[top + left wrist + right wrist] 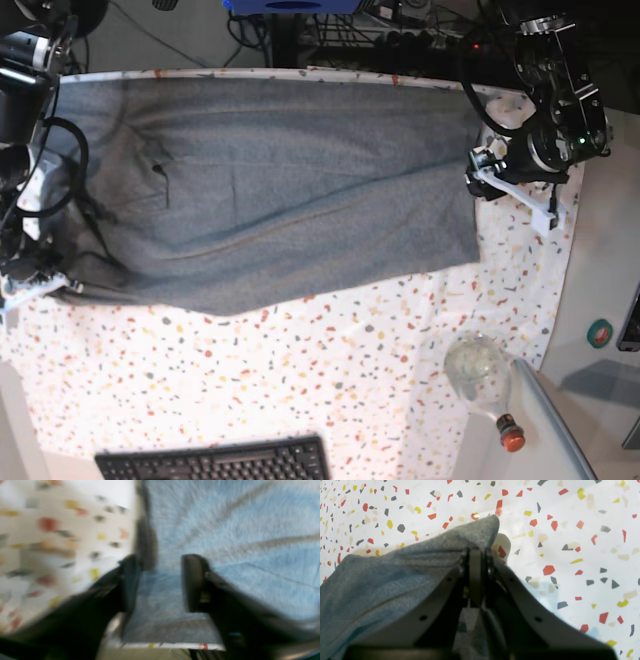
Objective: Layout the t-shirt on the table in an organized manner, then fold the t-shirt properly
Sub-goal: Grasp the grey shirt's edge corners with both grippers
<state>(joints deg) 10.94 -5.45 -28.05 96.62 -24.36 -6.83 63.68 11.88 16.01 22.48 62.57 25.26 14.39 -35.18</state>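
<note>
The heather-grey t-shirt (pixel 270 190) lies spread wide across the far half of the speckled table (pixel 300 380). My left gripper (pixel 482 178) hovers at the shirt's right edge. In the blurred left wrist view its fingers stand apart over the t-shirt (pixel 237 530), so the left gripper (pixel 161 580) is open with nothing pinched, the table (pixel 50 530) to one side. My right gripper (pixel 45 287) is at the shirt's near-left corner. In the right wrist view the right gripper (pixel 478 552) is shut on a fold of the t-shirt (pixel 382 580), lifted a little off the table (pixel 570 542).
A black keyboard (pixel 215 462) lies at the near table edge. A clear glass bottle with a red cap (pixel 485 385) rests near the front right corner. Cables and equipment sit behind the far table edge.
</note>
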